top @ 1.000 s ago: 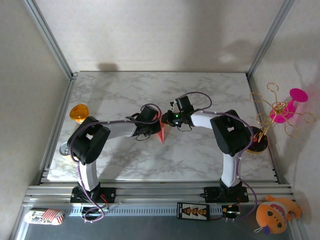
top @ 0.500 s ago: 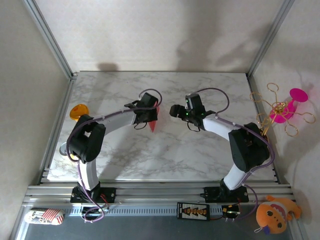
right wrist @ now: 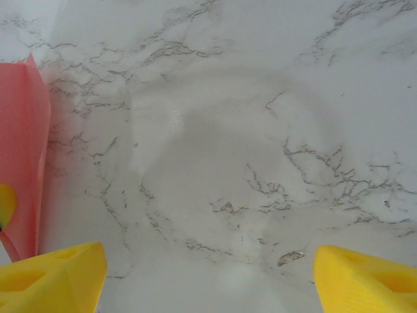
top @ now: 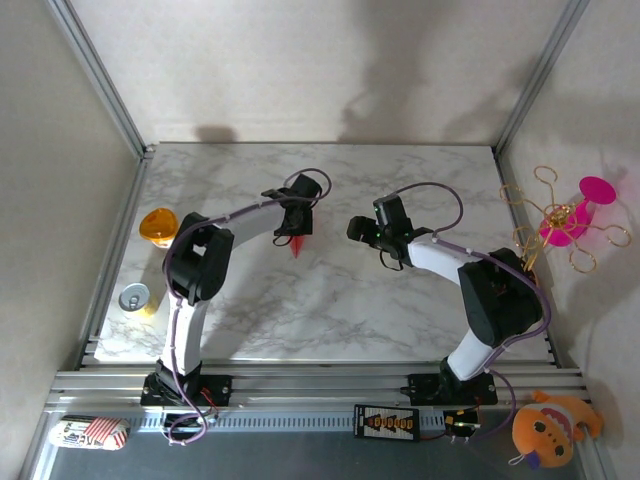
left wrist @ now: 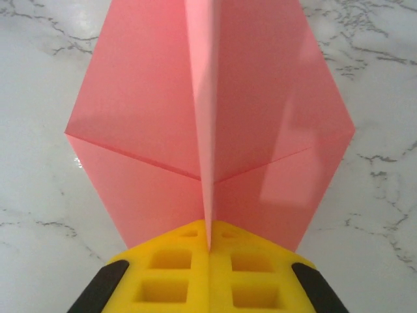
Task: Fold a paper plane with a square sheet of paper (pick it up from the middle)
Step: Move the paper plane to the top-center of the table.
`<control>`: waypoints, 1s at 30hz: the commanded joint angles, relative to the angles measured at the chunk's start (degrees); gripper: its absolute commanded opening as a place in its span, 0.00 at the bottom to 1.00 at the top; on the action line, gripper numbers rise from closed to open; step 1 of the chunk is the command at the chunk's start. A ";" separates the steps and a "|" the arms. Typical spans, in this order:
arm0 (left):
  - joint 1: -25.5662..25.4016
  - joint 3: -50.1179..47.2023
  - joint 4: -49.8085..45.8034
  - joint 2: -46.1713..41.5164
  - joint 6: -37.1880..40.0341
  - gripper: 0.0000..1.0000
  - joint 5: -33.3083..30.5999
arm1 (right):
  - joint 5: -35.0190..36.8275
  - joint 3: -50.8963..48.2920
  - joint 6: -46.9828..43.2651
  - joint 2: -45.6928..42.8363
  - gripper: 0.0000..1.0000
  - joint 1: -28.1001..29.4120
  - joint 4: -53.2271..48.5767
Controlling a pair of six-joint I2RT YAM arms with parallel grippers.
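Up close, pinches paper plane [left wrist: 215,111] by crease in left gripper [left wrist: 208,241]; from above, holds right gripper [top: 355,228] spread beside plane, orange disc [top: 157,226] far left.

No word or number can be read in any view; at the lower left of the top view a small white packet [top: 88,432] carries dark print and red stripes, too small to make out; at the bottom centre a black board [top: 387,422] bears a row of orange triangular marks, perhaps warning signs, with no legible lettering; the can [top: 133,297] at the left edge shows its top, any label unreadable.
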 commanded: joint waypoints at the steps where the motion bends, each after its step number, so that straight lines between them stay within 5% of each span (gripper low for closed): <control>1: 0.75 2.35 -3.21 1.53 0.26 0.07 -0.44 | -0.08 -0.79 0.18 -0.83 0.83 -0.20 0.67; 9: 0.84 2.55 -2.71 2.44 -0.18 0.18 0.95 | -1.15 -0.18 0.40 -0.03 0.82 -0.19 0.76; 25: 0.93 2.22 -2.52 3.51 -0.64 0.19 0.54 | -2.44 0.96 0.76 1.16 0.82 -0.20 0.44; 30: 0.93 1.63 -1.42 1.58 -0.47 0.29 1.72 | -3.08 1.15 0.98 1.37 0.82 -0.16 0.65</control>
